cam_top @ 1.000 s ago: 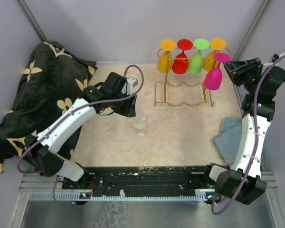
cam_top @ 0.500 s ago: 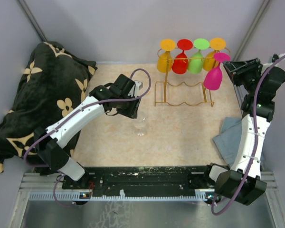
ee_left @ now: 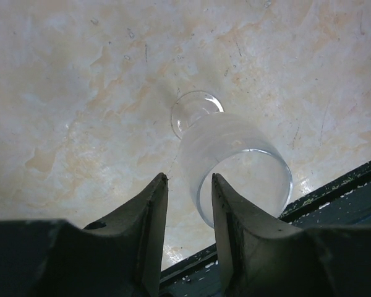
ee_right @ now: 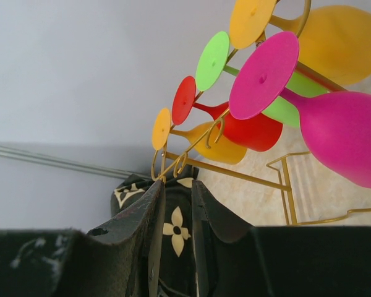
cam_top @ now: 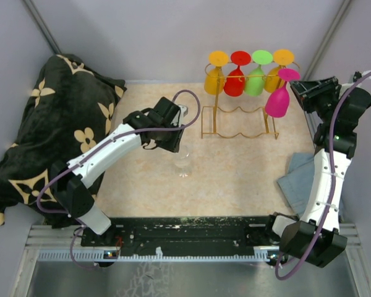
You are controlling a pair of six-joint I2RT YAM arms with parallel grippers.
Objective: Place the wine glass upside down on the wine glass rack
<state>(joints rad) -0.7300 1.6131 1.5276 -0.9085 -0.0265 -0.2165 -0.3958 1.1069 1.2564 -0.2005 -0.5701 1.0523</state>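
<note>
- Left gripper (ee_left: 188, 185): fingers parted just a little, nothing pinched. It hovers over the clear glass (ee_left: 235, 148), pointing down at it.
- In the wrist cam the glass's rim edge lines up with the gap. One finger looks to be outside the bowl and the other over the mouth. My guess is that's on purpose: pinch the wall at the rim, since a gap that narrow wouldn't go round the bowl. Can't tell if anything's touching yet.
- The glass stands upright on the table (ee_left: 80, 93), foot down and mouth up. It's out in the middle, well apart from the rack (ee_right: 235, 171). So the real work isn't done yet: it needs lifting, flipping, and its foot sliding onto a rail.
- Right gripper (ee_right: 176, 189): fingers close together with a thin slit between them. The dark cloth (cam_top: 49, 124) shows through that slit, and the gripper holds nothing. It sits at the rack's right end, just beside a pink glass (ee_right: 346, 130), maybe parked there to keep out of the left arm's way.
- The pink glass hangs foot-up at the rail end, tilted outward more than the others.
- Four other coloured glasses (cam_top: 234, 83) hang bowl-down in a row on the rails. That's the pose the clear one has to end up in. Which rail has room, I can't tell from these views.
</note>
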